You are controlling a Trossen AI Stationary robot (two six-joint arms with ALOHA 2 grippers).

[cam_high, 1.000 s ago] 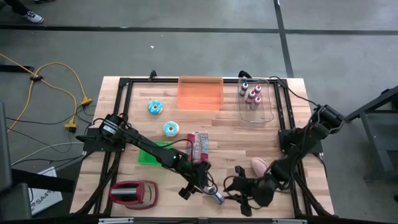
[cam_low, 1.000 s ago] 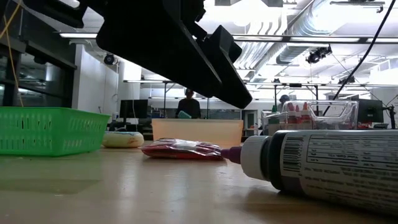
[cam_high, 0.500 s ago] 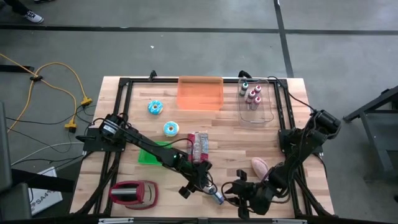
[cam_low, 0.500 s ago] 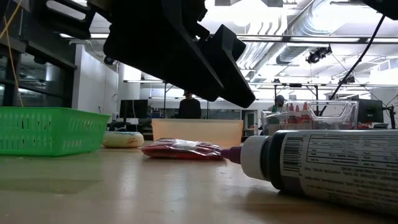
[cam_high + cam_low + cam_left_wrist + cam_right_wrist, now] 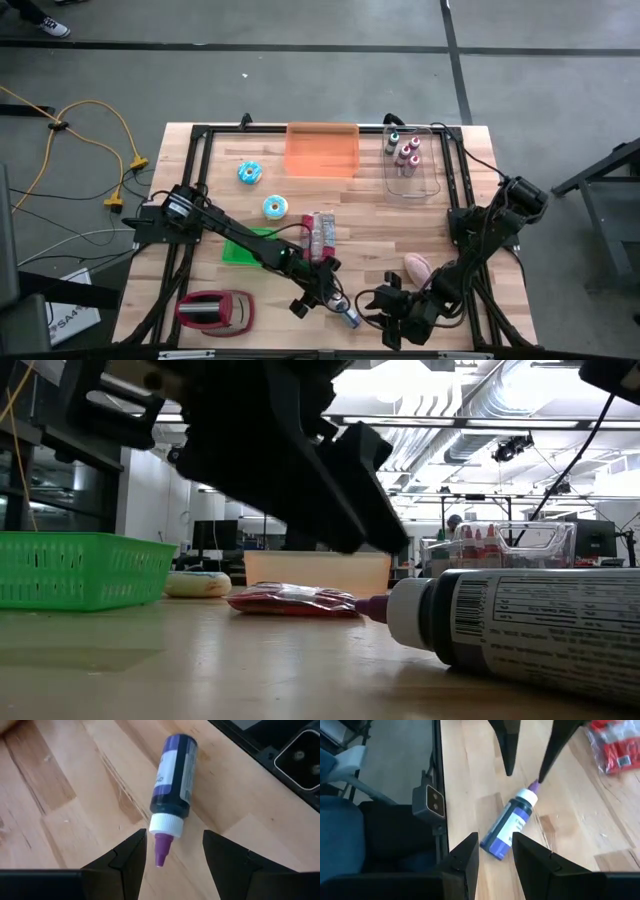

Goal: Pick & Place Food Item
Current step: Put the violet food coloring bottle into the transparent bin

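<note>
- High view: the left gripper [image 5: 332, 303] reaches to the near edge of the bench [image 5: 200, 190], at the purple-tipped bottle [image 5: 349, 318] lying there; the right gripper [image 5: 383, 312] hangs just right of the bottle. Far side: an orange bin [image 5: 322, 152], contents not discernible, and a clear tray [image 5: 412, 182] holding several small bottles [image 5: 406, 152]. Left of centre, a green basket [image 5: 240, 250], mostly hidden by the arm.
- Low view: the bottle lies on its side, free to roll; a red packet [image 5: 292, 600] and the green basket sit beyond.
- Left wrist view: fingers [image 5: 125, 861] spread, straddling only the nozzle [image 5: 160, 851]. Closing here would likely pinch the slim tip, letting the bottle swing or slip.
- Right wrist view: fingers [image 5: 465, 857] partly open, holding nothing, near the bottle's base; collision with the left arm is a risk.
</note>
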